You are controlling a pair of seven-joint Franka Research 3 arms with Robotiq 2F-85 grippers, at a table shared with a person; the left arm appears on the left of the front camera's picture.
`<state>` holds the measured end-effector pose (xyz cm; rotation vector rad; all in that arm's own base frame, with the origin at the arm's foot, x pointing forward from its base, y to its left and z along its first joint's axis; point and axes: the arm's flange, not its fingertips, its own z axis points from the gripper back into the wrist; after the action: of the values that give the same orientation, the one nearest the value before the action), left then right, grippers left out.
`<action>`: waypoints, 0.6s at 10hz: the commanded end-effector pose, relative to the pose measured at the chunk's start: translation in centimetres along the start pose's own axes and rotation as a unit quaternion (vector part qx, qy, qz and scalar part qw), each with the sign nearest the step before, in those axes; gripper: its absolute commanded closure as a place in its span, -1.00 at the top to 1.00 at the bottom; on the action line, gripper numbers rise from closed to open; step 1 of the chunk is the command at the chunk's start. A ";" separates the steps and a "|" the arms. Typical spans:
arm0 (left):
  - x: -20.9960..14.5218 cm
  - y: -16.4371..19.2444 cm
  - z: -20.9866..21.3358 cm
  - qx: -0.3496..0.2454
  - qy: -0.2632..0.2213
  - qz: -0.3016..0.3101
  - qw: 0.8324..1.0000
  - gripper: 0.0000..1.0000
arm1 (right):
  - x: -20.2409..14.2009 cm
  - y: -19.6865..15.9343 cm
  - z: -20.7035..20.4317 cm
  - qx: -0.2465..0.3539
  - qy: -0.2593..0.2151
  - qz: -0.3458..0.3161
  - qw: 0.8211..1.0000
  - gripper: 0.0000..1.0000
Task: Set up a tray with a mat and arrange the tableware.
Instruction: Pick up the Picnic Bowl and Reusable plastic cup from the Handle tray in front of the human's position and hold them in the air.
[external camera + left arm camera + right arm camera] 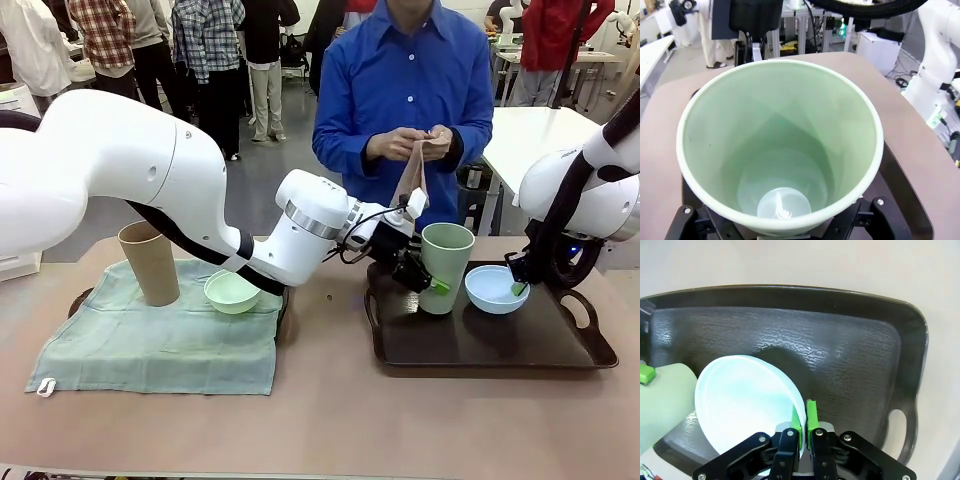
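Note:
The sage green cup stands upright at the left of the dark tray, and my left gripper is shut on its lower side. In the left wrist view the sage green cup opens toward the camera, with my left gripper clasping its base. My right gripper is shut on the right rim of the light blue bowl. The right wrist view shows that gripper pinching the light blue bowl over the tray. The tan cup and the mint green bowl rest on the green mat.
A second tray's dark handle sticks out from under the mat at the left. A person in a blue shirt stands at the far side, with a beige cloth in both hands. The tray's right handle lies under my right arm.

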<state>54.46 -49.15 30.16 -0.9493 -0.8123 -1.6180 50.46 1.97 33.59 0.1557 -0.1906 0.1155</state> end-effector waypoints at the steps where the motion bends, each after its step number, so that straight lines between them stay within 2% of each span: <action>1: 0.2 -1.9 1.3 0.016 -0.003 -0.005 1.000 -1.00 | -0.4 -0.2 0.6 -0.018 0.003 0.013 1.000 -1.00; 2: 0.8 -2.1 1.7 0.015 -0.011 0.007 1.000 -0.48 | -0.5 0.0 1.4 -0.022 0.001 0.016 1.000 -0.97; 3: 1.7 -2.8 2.2 0.010 -0.024 0.005 1.000 -1.00 | -0.8 0.4 2.9 -0.028 0.004 0.017 0.999 -0.97; 6: 7.4 -6.3 5.2 0.026 -0.022 -0.022 0.999 -1.00 | -4.5 2.0 11.8 -0.022 -0.044 0.033 0.998 -0.97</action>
<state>50.84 -48.35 37.24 -0.9541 -0.8637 -1.5852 46.69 1.96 42.06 0.1144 -0.2575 0.1777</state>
